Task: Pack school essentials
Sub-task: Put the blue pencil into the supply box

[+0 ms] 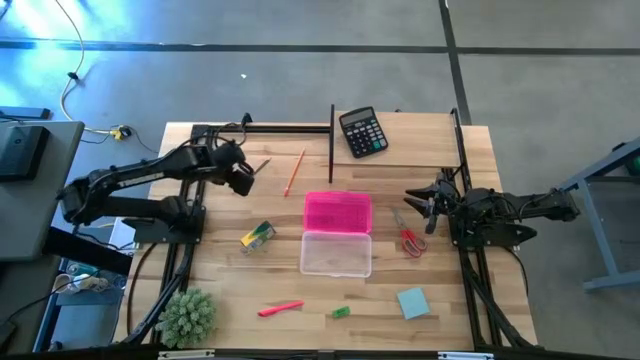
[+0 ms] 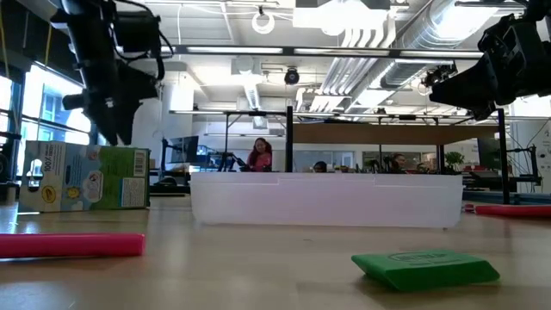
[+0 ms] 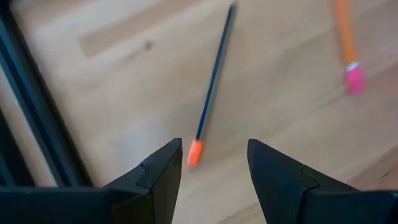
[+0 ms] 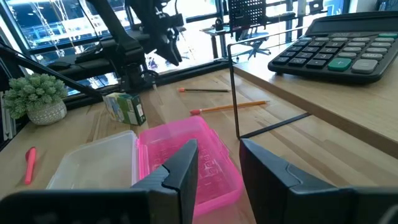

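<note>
My left jaws hang open over the dark pencil near the table's far edge, orange pencil beside. My right jaws, open, face the pink case; calculator nearby.

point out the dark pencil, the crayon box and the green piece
dark pencil (image 3: 214, 78), left wrist view, on the middle of its shaft
crayon box (image 1: 258, 235), high view, on its top face
green piece (image 2: 426, 266), low view, on its flat top
</note>
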{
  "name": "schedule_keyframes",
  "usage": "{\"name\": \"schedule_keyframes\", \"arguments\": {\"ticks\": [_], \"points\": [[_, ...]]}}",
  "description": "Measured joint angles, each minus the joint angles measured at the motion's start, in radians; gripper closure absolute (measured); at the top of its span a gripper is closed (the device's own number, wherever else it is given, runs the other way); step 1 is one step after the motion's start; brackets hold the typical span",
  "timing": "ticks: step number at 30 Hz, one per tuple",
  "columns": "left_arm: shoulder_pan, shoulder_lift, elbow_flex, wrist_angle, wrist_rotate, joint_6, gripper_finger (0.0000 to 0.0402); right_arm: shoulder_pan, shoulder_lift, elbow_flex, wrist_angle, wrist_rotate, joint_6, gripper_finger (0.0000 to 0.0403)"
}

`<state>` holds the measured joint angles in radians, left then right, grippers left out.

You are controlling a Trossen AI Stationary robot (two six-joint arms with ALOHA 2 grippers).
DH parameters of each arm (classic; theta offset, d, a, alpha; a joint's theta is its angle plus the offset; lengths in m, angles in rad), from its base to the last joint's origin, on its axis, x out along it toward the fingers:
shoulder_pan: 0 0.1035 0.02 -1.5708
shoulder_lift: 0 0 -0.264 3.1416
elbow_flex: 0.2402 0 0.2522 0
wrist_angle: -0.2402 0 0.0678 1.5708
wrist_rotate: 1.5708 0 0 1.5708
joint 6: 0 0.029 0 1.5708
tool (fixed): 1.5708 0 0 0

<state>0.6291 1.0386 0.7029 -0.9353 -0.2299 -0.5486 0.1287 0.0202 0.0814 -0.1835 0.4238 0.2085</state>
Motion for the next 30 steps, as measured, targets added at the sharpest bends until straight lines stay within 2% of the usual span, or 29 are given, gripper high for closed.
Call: {"name": "schedule_keyframes", "arguments": {"ticks": [12, 30], "points": [[0.007, 0.159, 0.000, -0.007, 0.014, -0.040, 0.0229, 0.000, 0.000, 0.000, 0.000, 0.000, 0.000, 0.0295], [0.007, 0.389, 0.000, 0.025, 0.043, 0.002, 0.0229, 0.000, 0.000, 0.000, 0.000, 0.000, 0.000, 0.0295]]}}
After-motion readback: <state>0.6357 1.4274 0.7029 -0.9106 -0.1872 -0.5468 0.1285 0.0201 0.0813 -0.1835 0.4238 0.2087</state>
